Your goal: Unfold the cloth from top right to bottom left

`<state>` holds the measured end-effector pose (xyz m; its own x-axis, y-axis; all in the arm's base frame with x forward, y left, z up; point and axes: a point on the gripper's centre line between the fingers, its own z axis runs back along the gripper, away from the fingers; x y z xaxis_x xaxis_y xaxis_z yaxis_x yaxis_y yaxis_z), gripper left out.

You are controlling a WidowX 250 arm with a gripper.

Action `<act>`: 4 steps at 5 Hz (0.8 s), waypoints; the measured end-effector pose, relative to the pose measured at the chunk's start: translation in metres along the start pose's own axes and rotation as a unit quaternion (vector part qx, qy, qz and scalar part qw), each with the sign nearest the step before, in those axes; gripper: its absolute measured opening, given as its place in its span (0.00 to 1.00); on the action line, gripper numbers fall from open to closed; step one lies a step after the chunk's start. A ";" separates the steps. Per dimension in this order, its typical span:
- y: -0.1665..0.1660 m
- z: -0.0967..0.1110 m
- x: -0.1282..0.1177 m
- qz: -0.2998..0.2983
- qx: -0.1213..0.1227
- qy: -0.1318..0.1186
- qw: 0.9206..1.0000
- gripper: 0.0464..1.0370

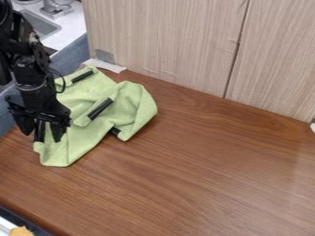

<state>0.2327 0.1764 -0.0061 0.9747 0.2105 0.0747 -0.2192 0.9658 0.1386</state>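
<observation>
The green cloth [78, 138] lies crumpled at the left of the wooden table, with folds bunched towards its upper and right parts. Several black strips show on it, and one flap stands raised on its right side. Over the cloth's left edge hangs my black gripper [42, 136], its two fingers spread apart. A dark strip shows between them, and I cannot tell whether the fingertips touch the cloth.
Behind the brown table [203, 170] rises a light wood-grain panel [166, 37]. A piece of white tape [103, 65] sits at its foot. A sink [40, 24] is at the upper left, and an orange-tan object [21, 231] is at the lower left corner.
</observation>
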 end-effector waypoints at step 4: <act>-0.017 0.072 0.035 -0.074 -0.006 -0.060 0.995 0.96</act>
